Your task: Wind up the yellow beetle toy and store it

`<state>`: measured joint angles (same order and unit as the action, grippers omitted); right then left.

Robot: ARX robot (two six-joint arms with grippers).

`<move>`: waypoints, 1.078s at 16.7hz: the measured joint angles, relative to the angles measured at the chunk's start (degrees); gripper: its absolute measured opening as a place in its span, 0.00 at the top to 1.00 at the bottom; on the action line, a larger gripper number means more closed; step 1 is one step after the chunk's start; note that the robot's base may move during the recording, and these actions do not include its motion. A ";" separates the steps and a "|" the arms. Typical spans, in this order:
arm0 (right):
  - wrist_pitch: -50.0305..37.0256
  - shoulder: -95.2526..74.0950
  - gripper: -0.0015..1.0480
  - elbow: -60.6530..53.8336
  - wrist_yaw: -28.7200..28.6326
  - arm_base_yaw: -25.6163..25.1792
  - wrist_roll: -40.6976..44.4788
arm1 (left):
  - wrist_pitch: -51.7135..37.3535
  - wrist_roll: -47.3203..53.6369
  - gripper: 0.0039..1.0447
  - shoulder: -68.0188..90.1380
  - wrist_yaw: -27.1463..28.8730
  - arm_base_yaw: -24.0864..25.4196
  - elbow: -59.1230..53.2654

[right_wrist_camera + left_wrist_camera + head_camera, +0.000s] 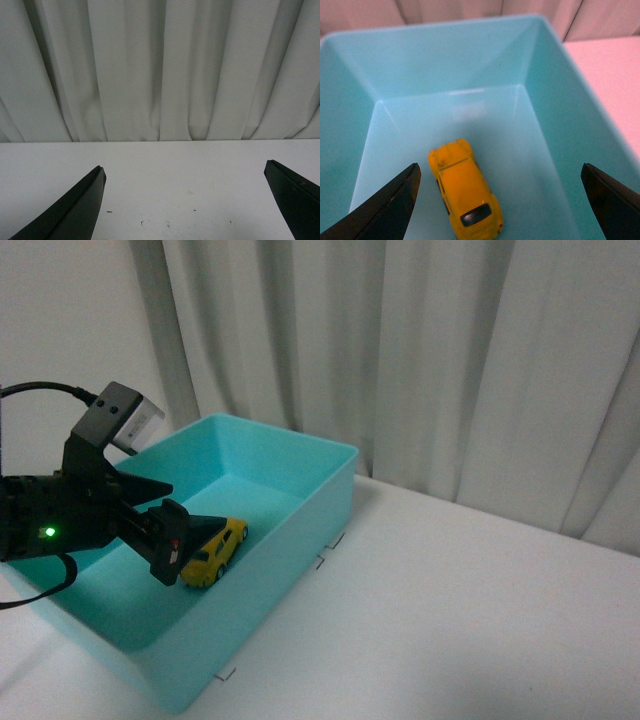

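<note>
The yellow beetle toy (214,551) lies on the floor of the turquoise bin (318,530), resting on its wheels. My left gripper (167,523) hangs open inside the bin, just left of the toy, with nothing held. In the left wrist view the toy (465,190) sits between the two dark fingertips (390,207), nearer one of them, and touches neither. My right gripper (182,200) is open over bare white table and does not show in the front view.
The bin stands at the table's left side, its walls closing round my left gripper. White table (480,620) stretches to the right of the bin. Pale curtains (420,350) hang behind the table, and small tape marks (321,561) lie beside the bin.
</note>
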<state>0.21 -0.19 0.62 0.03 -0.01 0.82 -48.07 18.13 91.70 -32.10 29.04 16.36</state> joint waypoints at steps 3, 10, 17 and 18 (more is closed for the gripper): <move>0.00 0.00 0.06 0.00 0.00 0.00 0.00 | 5.18 -4.70 0.06 -15.56 -2.71 -1.27 -2.60; 0.00 0.00 0.06 0.00 -0.07 0.00 0.00 | 41.20 -17.51 0.69 -80.63 1.97 1.03 -11.61; 0.02 0.00 0.06 0.00 0.00 0.00 0.00 | 47.04 -17.94 0.99 -90.51 20.26 -17.46 -15.78; -0.02 0.00 0.06 0.00 -0.02 0.00 0.00 | 47.45 -17.97 0.99 -90.60 22.01 -18.99 -15.78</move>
<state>0.19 -0.19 0.62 0.01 -0.01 0.82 -0.62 0.16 1.10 -10.09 10.04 0.58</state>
